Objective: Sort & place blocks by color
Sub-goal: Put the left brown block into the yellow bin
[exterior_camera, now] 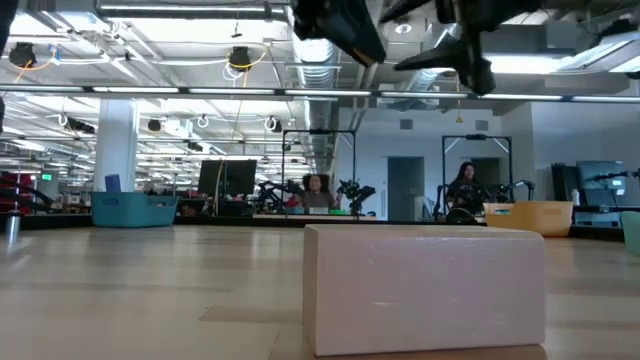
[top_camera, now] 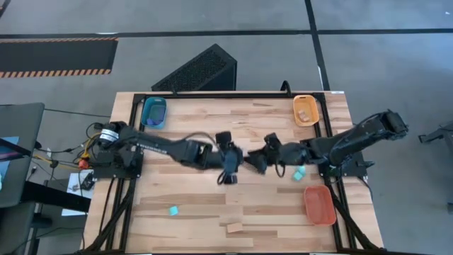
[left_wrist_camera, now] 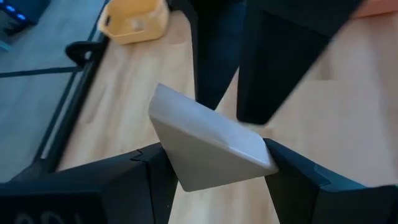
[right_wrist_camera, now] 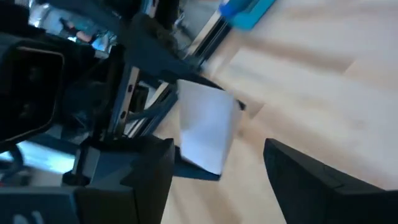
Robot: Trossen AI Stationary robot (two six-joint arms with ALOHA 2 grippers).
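Over the middle of the table, seen from above, the left gripper [top_camera: 228, 168] and the right gripper [top_camera: 263, 160] meet nearly tip to tip above the wood; two cyan blocks lie together just beside the right arm, another cyan block [top_camera: 173, 210] sits well apart near the front, and a tan block [top_camera: 234, 227] rests at the front edge; the blue tray [top_camera: 153, 112] stands at the far left corner, the yellow-orange tray [top_camera: 306, 110] at the far right with tan pieces in it, the orange tray [top_camera: 319, 204] at the right front.

From table height, that tan block [exterior_camera: 425, 288] fills the foreground and hides much of the table behind it; both grippers hang dark at the top edge; people sit in the room beyond.

On the left wrist, a pale block [left_wrist_camera: 208, 144] is clamped between the two fingers [left_wrist_camera: 146, 174], tilted on edge; the other arm's dark finger blocks the view just behind it.

On the right wrist, the same pale block [right_wrist_camera: 205, 130] sits ahead, gripped by the left arm's tool; the right fingers [right_wrist_camera: 152, 165] stand spread wide either side of it, apart from it.
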